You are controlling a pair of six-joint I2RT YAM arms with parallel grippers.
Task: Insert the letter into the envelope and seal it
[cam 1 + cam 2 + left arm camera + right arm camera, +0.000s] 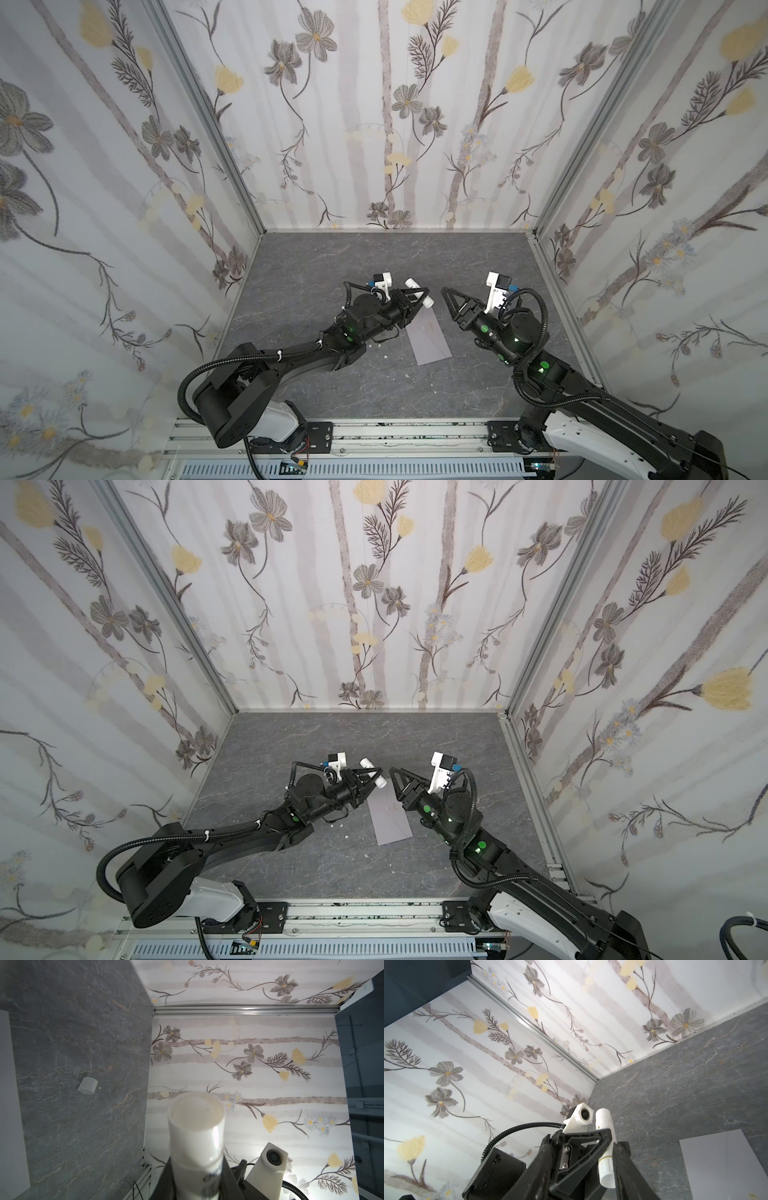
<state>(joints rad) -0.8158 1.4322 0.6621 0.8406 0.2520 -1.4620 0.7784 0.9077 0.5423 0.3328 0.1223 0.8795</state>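
Gripping a white glue stick tube (pixel 427 302) whose near end shows open in the left wrist view, the left gripper (pixel 419 293) holds it between closed fingers over the far end of the envelope (pixel 429 341). That grey-lavender envelope lies flat on the dark stone-patterned table (pixel 332 266), between the two arms. The right gripper (pixel 445 291) hovers beyond the envelope's far right corner, near the tube but apart from it; its fingers are open. A small white cap (pixel 87 1085) lies on the table, apart from the envelope.
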